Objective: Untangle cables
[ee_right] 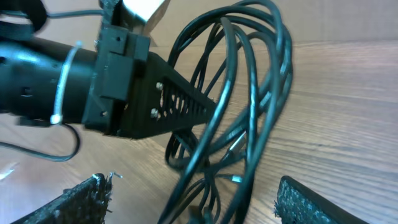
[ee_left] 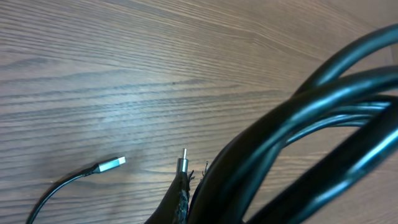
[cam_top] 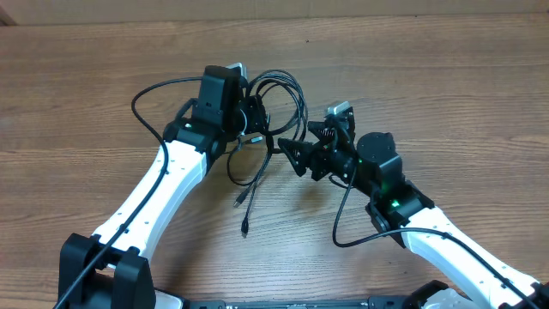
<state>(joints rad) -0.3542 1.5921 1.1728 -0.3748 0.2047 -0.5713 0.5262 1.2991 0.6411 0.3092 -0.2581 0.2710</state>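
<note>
Wood table [cam_top: 446, 77], cables [cam_top: 287, 93] obscuring left gripper [cam_top: 256, 116] fingertips

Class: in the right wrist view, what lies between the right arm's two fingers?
Loops of the cables hang in the gap between the open fingers, wooden table behind them. The right wrist view shows it.

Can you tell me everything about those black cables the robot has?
The cables are thin, shiny black cords, rubbery-looking, looped together in a loose tangled bundle. The left gripper is shut on the loops and holds them upright over the wooden table. Two loose ends trail down, tipped with small silver plugs. The right gripper stands open around the lower loops, not squeezing them.
</note>
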